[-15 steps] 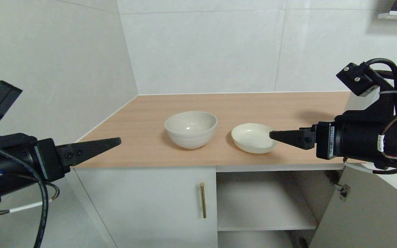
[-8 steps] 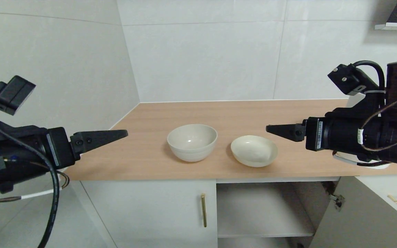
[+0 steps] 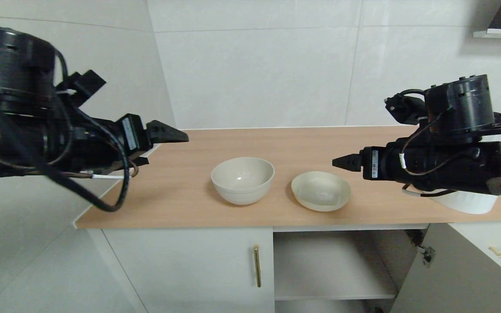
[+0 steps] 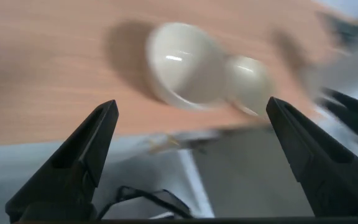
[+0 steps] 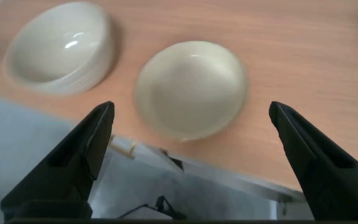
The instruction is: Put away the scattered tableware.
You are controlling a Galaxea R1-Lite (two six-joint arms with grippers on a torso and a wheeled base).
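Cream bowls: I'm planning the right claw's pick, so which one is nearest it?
The shallower bowl, close by the right claw; the deeper bowl sits farther left.

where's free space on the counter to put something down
Bare wood along the back of the countertop by the tiled wall, and left of the deep bowl toward the corner. The open cabinet shelf is bare too. Crowded: the narrow gap between deep bowl and shallow bowl.
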